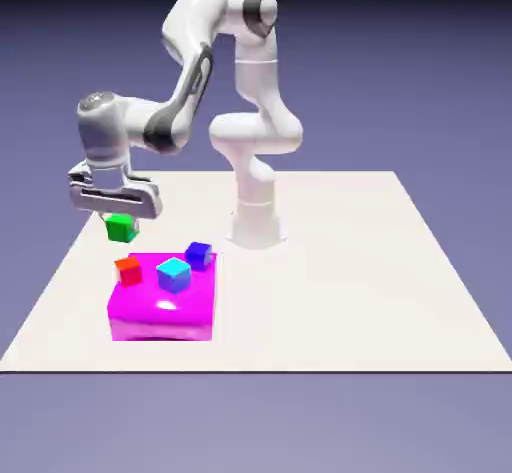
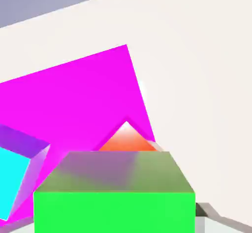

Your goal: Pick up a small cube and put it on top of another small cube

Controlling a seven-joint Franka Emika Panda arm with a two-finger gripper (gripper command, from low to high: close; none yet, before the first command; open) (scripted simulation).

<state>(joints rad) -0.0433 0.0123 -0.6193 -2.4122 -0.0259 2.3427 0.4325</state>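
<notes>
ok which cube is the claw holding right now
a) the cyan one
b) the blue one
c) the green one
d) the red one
c: the green cube fills the space between the fingertips of the claw in the hand view, while the red, cyan and blue cubes sit on the magenta block.

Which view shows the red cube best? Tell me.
The exterior view: the red cube shows nearly whole there, sitting on the magenta block. The hand view shows just its top corner, the rest hidden behind the green cube.
</notes>
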